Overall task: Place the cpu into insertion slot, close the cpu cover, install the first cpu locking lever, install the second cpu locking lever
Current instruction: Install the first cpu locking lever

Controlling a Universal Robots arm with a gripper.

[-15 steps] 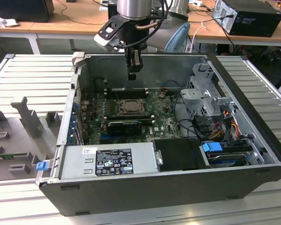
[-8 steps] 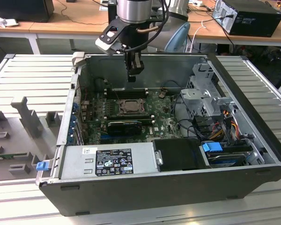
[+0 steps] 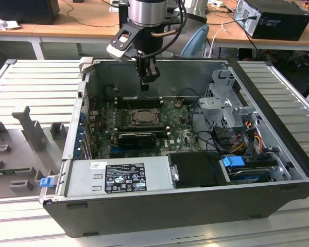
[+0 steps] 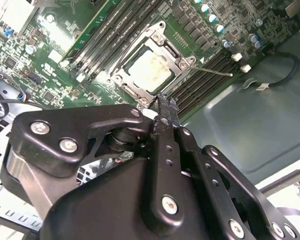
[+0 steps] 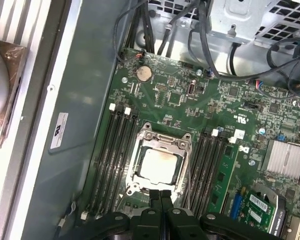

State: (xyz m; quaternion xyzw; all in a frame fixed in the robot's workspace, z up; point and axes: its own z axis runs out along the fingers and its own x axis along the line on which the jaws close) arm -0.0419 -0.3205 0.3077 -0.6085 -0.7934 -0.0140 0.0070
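The cpu (image 5: 159, 165), a pale square chip, sits in the insertion slot (image 3: 143, 117) on the green motherboard (image 5: 180, 95). The silver metal cpu cover (image 5: 135, 167) lies flat around it, the chip showing through its window (image 4: 151, 69). A thin metal lever (image 4: 217, 73) sticks out sideways from one corner of the socket. My gripper (image 3: 147, 78) hangs above the socket inside the open case. In both wrist views its black fingertips (image 5: 160, 196) are pressed together with nothing between them, just off the socket's edge (image 4: 165, 102).
Memory slots (image 5: 115, 155) flank the socket on both sides. A small graphics card stands in front of it, with the power supply (image 3: 121, 175) nearer the case front. A metal drive cage (image 3: 224, 103) and cables (image 3: 247, 134) fill the exterior view's right.
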